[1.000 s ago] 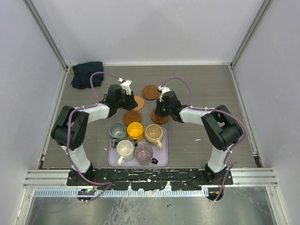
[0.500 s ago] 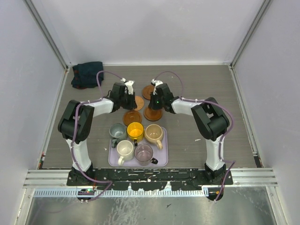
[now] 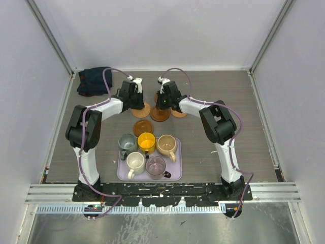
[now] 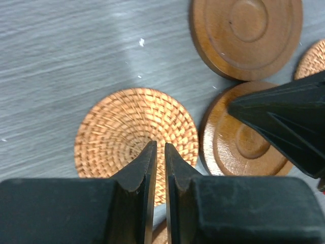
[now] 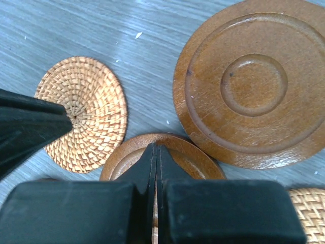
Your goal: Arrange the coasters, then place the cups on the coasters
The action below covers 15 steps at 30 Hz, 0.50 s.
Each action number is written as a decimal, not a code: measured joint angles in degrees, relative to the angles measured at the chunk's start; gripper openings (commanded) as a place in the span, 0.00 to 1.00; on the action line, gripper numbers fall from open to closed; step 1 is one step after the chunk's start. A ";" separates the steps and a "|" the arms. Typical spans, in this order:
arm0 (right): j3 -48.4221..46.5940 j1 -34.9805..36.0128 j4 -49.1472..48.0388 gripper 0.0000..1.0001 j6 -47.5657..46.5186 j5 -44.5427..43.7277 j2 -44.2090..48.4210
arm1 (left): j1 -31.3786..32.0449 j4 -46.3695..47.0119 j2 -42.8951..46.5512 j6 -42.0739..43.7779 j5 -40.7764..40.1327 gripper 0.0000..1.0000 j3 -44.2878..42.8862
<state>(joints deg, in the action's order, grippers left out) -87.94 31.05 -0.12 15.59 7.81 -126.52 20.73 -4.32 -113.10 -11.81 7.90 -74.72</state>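
**A:** Coasters (image 3: 143,127), position check. Where do they lie relative to each arm?

**B:** Four bunch together mid-surface (image 3: 228,101), toward the far edge. The fifth sits alone between that bunch and the tray (image 3: 122,176). Left fingers (image 4: 142,170) come down on the woven coaster (image 4: 122,127), tips over its middle. Right fingers (image 5: 144,168) sit likewise on the ringed wooden coaster (image 5: 193,157) just beside it.

**A:** Finger state?

**B:** Both pairs closed, nothing between them. The left pair shows a hairline slit, the right pair none. Judgement: the tips press down to slide a disc, not to pinch it.

**A:** Which relation governs the coming move?

**B:** The discs are round, so there is no long axis to line up with. Neighbours matter instead. The woven and ringed coasters lie rim to rim, touching or nearly; cannot tell which. A second wooden coaster (image 5: 249,81) crowds the ringed one too. The two arms' tips are near each other. Judgement: pushes should go outward, left toward the left edge and right toward the right edge.

**A:** Appearance?

**B:** The woven one is light orange, a flat spiral weave. The wooden ones are darker brown and glossy, with raised rings. All five cups (image 3: 146,142) stand on the tray by the near edge.
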 measured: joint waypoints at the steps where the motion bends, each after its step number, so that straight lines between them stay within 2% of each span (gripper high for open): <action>1: -0.46 -0.28 0.09 0.01 0.09 0.02 -0.28 | -0.39 -0.37 -0.33 -0.22 -0.22 0.13 -0.63; 9: -0.61 -4.24 0.33 0.01 0.66 0.68 -0.39 | -4.22 -1.49 -2.08 -1.07 -0.24 0.13 -3.15; 15: 1.29 -6.16 -0.17 0.01 0.46 0.17 0.96 | -4.76 -1.49 -1.95 -1.07 1.11 0.14 -3.04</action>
<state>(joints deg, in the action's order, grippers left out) -86.65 24.88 -0.30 16.05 7.99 -125.56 15.97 -5.80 -115.04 -12.88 9.02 -77.76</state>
